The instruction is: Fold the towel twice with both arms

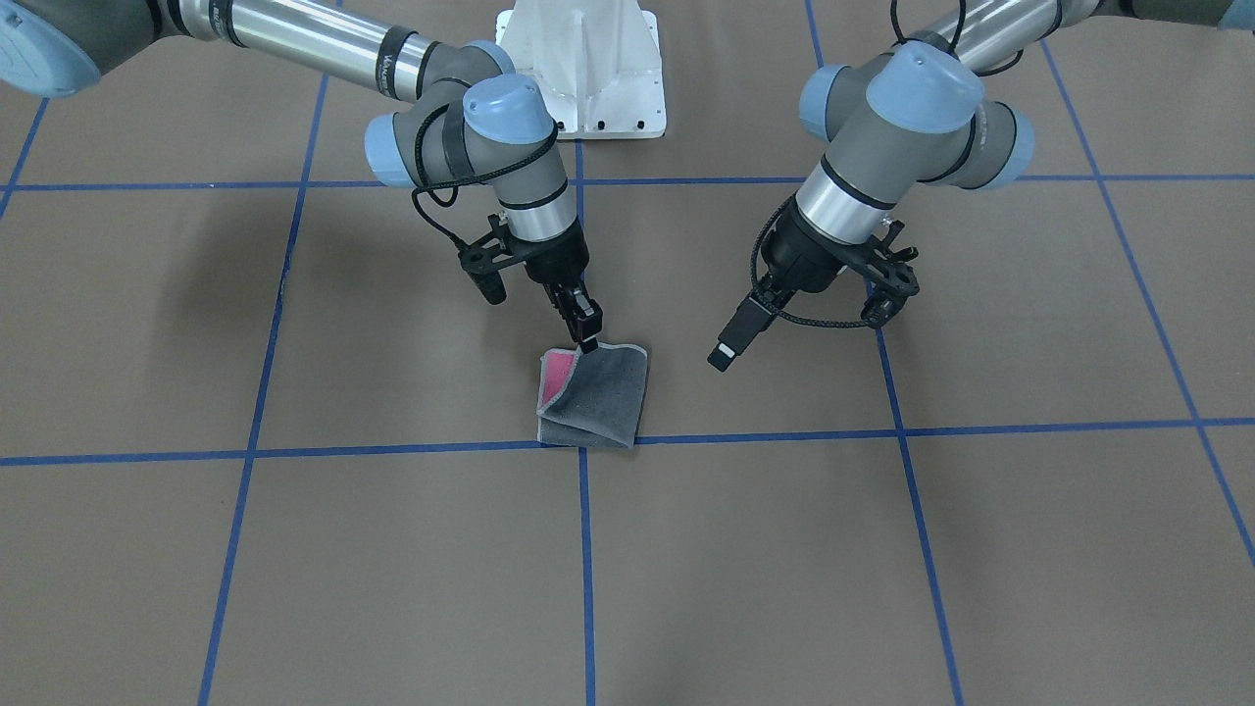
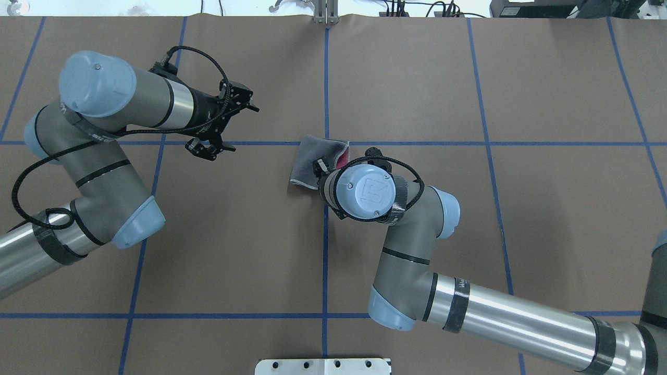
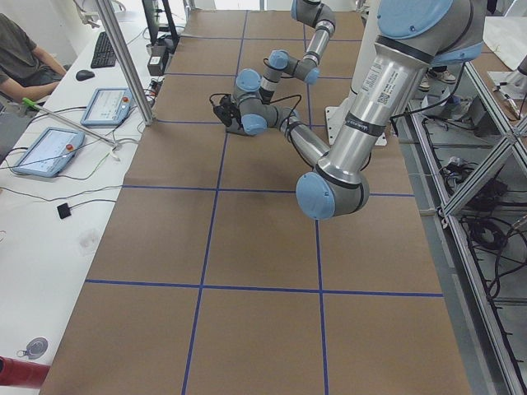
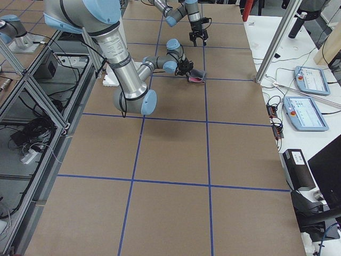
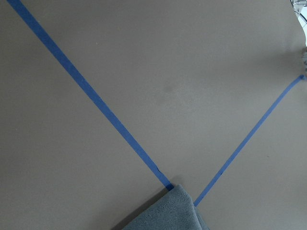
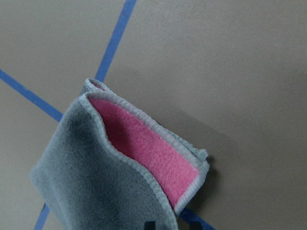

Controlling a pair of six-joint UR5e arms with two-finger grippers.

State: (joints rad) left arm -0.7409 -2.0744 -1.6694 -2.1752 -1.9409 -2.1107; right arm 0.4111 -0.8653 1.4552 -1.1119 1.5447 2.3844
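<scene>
The right gripper [image 1: 586, 340] is seen closing on the towel's edge. One edge of the upper layer lies between the still-parted fingertips, at the end nearest the robot. That edge is not yet held, but the fold gapes on one side. The pink face and pale stitched edging are shown there beneath the dark grey outer face. In the right wrist view only two dark finger ends are made out at the bottom edge, against the grey cloth.

The towel's far end is laid on the table [image 1: 294, 549], touching one of the blue tape lines [image 1: 392, 452] just beside a crossing.

The left gripper [image 1: 724, 357] is held above the table, beside the towel but apart from it, and nothing is touched by it. Its fingers are spread wide.

One towel is counted, and two grippers. They are carried by two arms, the right arm [image 1: 324, 44] and the left arm [image 1: 912, 108]. One white pedestal base [image 1: 588, 69] is seen between the arms. Two tablets [image 3: 107, 105] are laid on the side bench.
</scene>
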